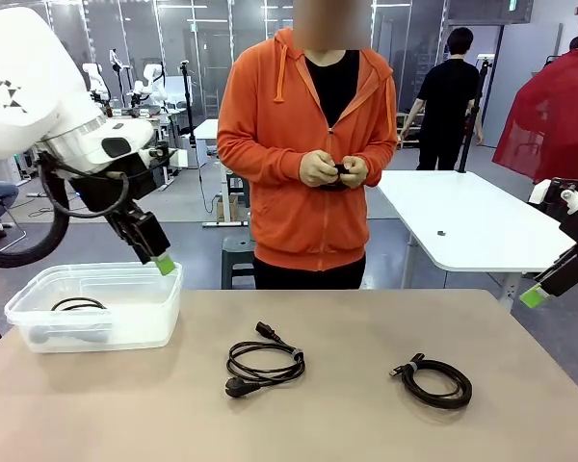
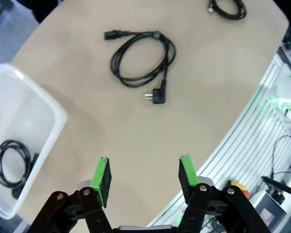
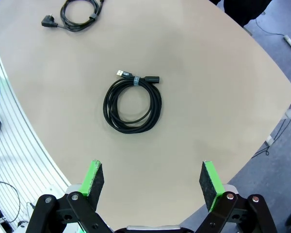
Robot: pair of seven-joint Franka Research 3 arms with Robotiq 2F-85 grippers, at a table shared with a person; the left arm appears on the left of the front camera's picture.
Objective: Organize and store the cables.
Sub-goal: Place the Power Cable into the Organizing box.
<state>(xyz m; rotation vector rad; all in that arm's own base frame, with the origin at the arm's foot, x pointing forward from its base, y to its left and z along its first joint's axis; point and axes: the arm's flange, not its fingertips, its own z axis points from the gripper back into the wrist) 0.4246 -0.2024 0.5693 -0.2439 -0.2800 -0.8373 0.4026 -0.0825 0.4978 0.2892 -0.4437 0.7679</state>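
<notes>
**Cables: two loose, one binned**

My left gripper hangs empty, jaws apart, with the bin beside it and the power cable ahead. My right gripper gapes wide; I see the USB cable lying beyond its fingertips, untouched.

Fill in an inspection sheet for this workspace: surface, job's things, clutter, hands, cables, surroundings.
Surface: beige table with a rounded edge.
Job's things: power cord coiled mid-table; USB cable coiled to its right; one coiled cable in the clear bin.
Clutter: nothing seen.
Hands: left robot hand open, empty, raised beside the bin; right robot hand open, empty, raised at the table's right side.
Cables: black hose loops from the left arm, off the table.
Surroundings: person in an orange hoodie at the far side, holding something small and dark; white table behind.
</notes>
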